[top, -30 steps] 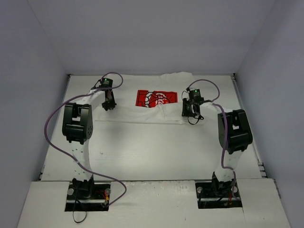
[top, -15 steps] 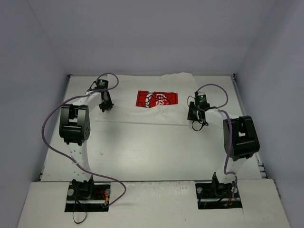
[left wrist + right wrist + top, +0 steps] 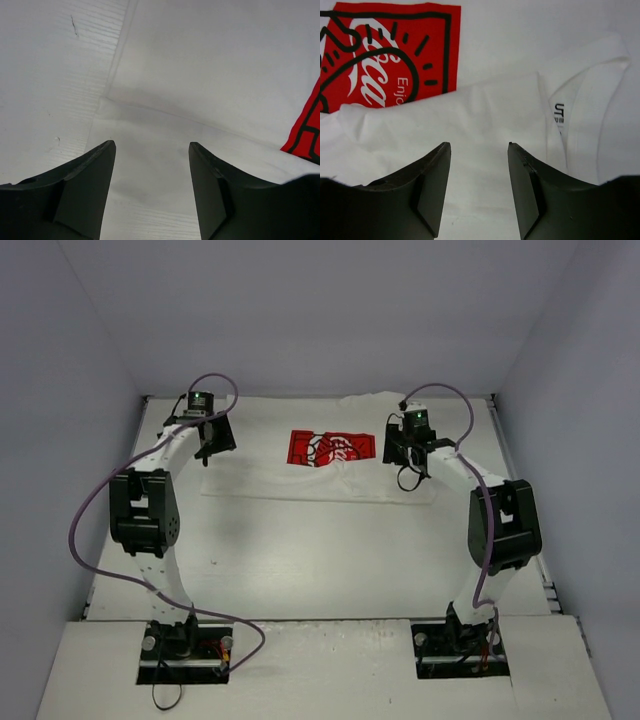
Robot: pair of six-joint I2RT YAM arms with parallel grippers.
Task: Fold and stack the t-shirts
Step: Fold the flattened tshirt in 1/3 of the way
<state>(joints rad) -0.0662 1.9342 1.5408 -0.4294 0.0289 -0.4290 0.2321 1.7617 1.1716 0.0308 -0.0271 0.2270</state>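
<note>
The white t-shirt lies flat across the far half of the table, its red square print facing up. My left gripper hovers over the shirt's left end, open, with nothing between its fingers; only white cloth and a fold edge show below it. My right gripper is over the shirt's right part, just right of the print. It is open and empty above white cloth, with the print and the neck label ahead of it.
The white table is boxed in by grey walls on the left, back and right. Purple cables loop off both arms. A slot runs along the table's right edge.
Both grippers have opened and let the cloth go. The left gripper moved back and left, the right gripper back toward the far wall. The shirt's right end now lies spread farther right.
</note>
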